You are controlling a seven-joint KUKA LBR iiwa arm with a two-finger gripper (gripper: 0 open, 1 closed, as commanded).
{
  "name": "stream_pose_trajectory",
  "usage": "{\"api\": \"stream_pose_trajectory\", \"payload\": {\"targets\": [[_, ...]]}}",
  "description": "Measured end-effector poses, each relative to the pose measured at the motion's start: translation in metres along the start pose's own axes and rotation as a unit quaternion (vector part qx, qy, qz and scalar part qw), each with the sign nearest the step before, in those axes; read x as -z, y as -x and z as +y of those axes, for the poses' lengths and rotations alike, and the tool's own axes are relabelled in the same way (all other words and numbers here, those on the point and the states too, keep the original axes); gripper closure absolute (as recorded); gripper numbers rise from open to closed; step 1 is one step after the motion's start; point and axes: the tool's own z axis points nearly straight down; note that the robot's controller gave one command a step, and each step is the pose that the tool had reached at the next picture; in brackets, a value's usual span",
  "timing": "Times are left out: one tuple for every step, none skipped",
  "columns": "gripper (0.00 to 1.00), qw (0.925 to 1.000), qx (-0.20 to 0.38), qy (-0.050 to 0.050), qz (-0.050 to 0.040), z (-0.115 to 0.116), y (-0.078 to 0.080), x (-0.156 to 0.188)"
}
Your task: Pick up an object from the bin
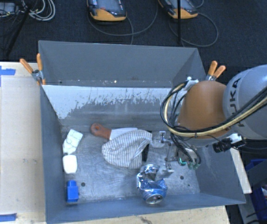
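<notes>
My gripper (167, 161) hangs low in the right half of the bin, under the orange wrist cover. Just below it, and touching or nearly touching it, lies a crushed blue and silver drink can (151, 185) near the bin's front wall. To the gripper's left a striped whitish cloth (124, 148) is bunched up on the floor. A small black thing (145, 153) sits at the cloth's right edge, between the cloth and the gripper.
A brown handle-like piece (101, 130) sticks out from behind the cloth. At the left lie two white lumps (73, 140) (69, 163) and a small blue block (72, 191). The arm and its cables cover the bin's right side.
</notes>
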Motion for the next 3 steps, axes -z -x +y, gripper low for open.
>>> {"api": "stream_pose_trajectory", "payload": {"targets": [[0.0,1.0,0.0,0.0,-0.0039,0.0,0.002,0.004],[1.0,0.9908,0.135,0.0,-0.0095,0.008,-0.01,-0.049],[1.0,0.9908,0.135,0.0,-0.0098,0.008,-0.01,-0.049]]}}
